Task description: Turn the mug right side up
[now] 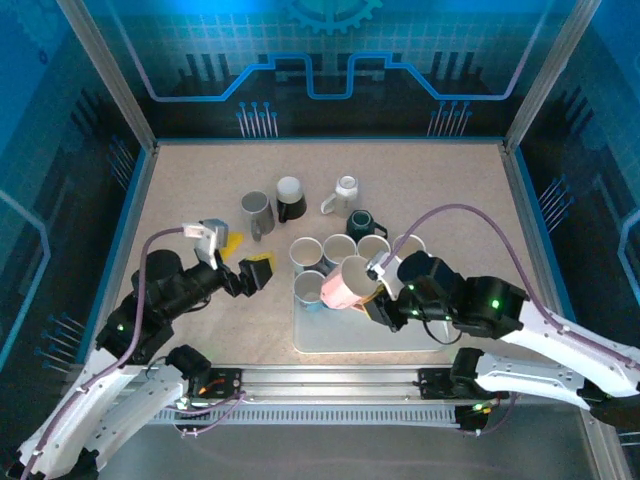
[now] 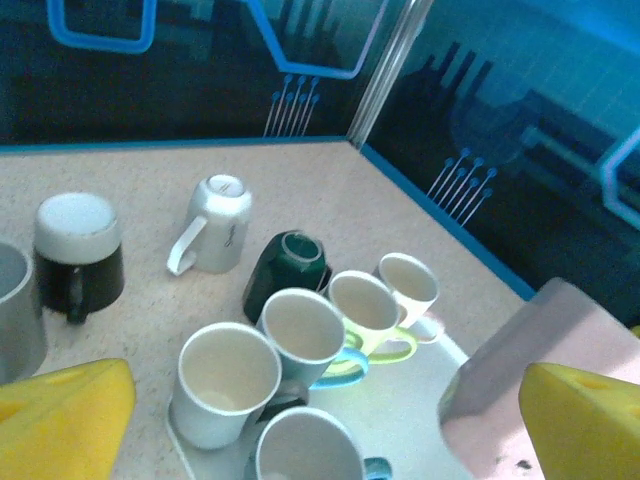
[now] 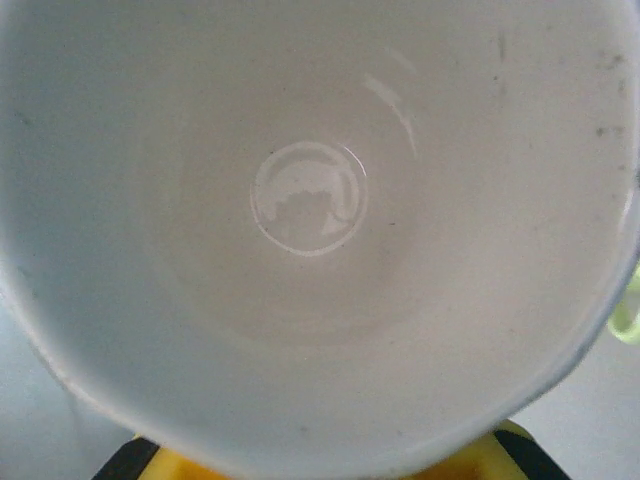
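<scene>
Pink mug (image 1: 343,285) held tilted over the middle of the tray (image 1: 330,338), its mouth turned toward the right hand (image 1: 378,298), which is clamped on the handle; the right wrist view looks straight into the pale interior (image 3: 310,200). Left hand (image 1: 247,258) hangs just left of the tray above the tabletop (image 1: 190,180), yellow fingers (image 2: 62,412) spread wide and empty. Upright mugs (image 1: 338,248) stand along the tray's far edge.
</scene>
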